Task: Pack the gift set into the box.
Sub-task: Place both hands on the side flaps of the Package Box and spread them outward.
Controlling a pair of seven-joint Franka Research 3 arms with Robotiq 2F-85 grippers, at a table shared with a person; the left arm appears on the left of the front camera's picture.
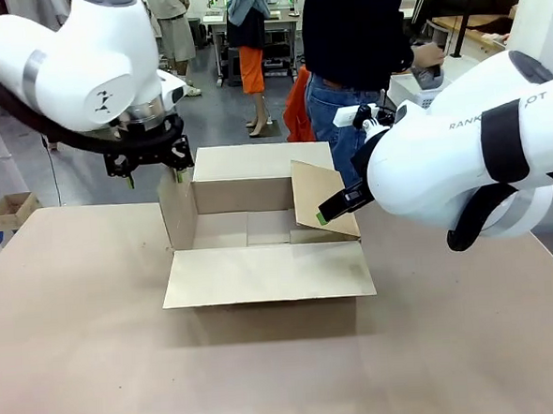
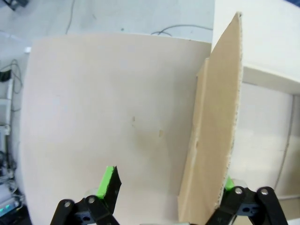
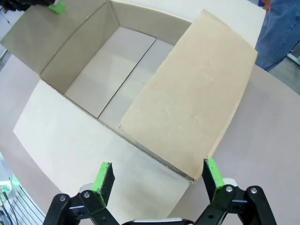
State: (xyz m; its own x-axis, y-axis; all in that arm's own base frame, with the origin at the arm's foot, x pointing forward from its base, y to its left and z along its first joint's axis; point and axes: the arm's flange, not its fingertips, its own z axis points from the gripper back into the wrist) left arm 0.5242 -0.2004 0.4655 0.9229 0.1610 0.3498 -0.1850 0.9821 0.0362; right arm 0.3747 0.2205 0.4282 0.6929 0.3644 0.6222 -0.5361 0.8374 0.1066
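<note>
Box [image 1: 266, 273] — one; end effectors [image 1: 153, 177] [image 1: 326, 213] — two

The brown corrugated box [image 1: 243, 196] stands open at mid-table [image 1: 79, 350]. Its 6 o'clock flap [image 1: 266, 273] lies flat, its 9 o'clock flap [image 1: 177, 208] stands upright, and its 3 o'clock flap [image 1: 318, 197] leans inward.

One box [image 1: 221, 193], four flaps [image 1: 266, 273], two arms [image 1: 80, 64].
</note>
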